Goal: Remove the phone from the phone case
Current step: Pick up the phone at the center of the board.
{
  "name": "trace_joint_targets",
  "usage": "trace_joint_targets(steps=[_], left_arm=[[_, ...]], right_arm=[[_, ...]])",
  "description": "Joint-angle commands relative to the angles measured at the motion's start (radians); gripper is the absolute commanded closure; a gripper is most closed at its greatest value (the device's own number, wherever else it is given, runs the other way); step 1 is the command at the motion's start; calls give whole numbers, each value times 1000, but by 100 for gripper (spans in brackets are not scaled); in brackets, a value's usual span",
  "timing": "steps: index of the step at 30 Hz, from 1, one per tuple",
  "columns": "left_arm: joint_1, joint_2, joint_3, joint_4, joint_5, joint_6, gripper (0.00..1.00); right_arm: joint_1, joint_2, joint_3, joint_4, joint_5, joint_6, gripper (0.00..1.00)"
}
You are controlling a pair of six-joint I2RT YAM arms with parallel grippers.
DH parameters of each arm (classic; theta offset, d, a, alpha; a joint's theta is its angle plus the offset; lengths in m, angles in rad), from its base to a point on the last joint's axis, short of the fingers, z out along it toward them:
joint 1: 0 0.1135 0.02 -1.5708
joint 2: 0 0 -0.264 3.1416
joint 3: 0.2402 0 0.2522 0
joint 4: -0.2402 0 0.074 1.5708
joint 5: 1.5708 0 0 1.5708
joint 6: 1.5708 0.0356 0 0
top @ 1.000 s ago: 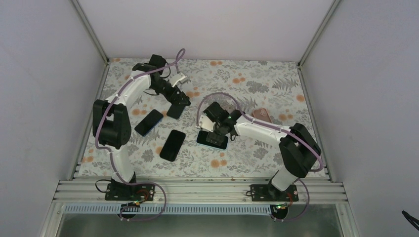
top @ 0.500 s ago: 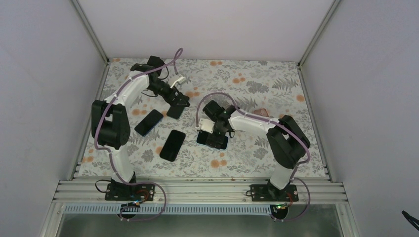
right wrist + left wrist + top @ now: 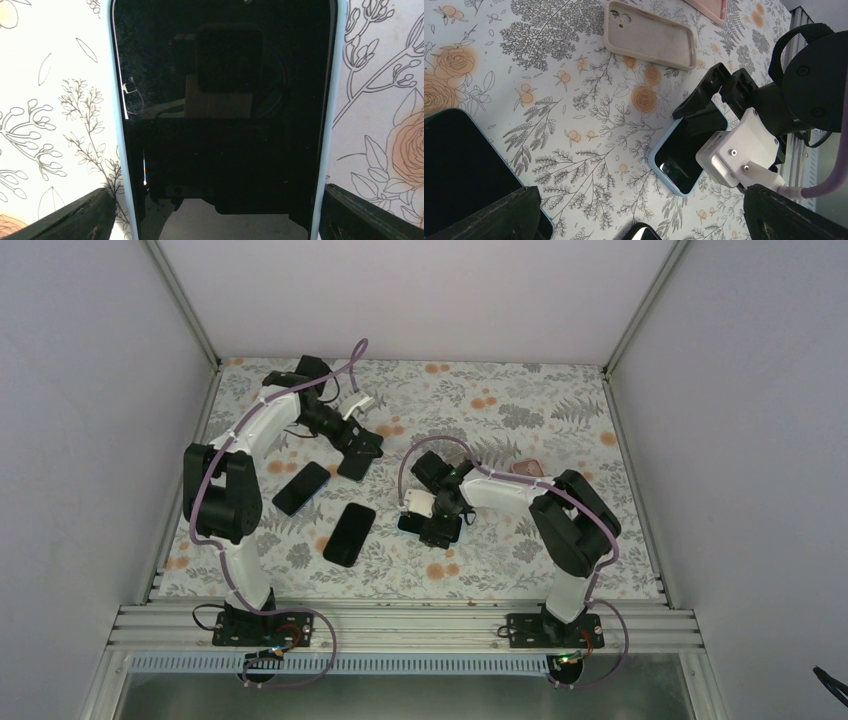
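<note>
The left hand (image 3: 358, 443), spread wide and holding nothing, hovers toward eleven o'clock on the counter (image 3: 520, 400), over a dark phone (image 3: 459, 165). At four o'clock from it, the phone (image 3: 220, 100) lies screen-up inside its pale blue case (image 3: 116, 125). The right hand (image 3: 212, 215) straddles it, fingers apart and gripping nothing. I would pin one case edge and peel a corner lip off first, since the glass looks slippery.

Bright even light, soft shadows, reflections on the phone (image 3: 220, 125)
</note>
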Motion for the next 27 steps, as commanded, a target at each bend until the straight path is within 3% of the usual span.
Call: trace_joint_targets(steps=[1, 8, 15, 27], left_arm=[[5, -34, -1, 16, 22, 7, 0], [5, -31, -12, 13, 41, 13, 0], [4, -31, 0, 8, 49, 12, 0], [-13, 92, 105, -185, 209, 73, 0]], right_arm=[[-9, 16, -17, 30, -3, -34, 0], [-9, 53, -35, 21, -19, -39, 4], [-7, 49, -37, 35, -4, -23, 32], [-15, -96, 70, 96, 168, 22, 36]])
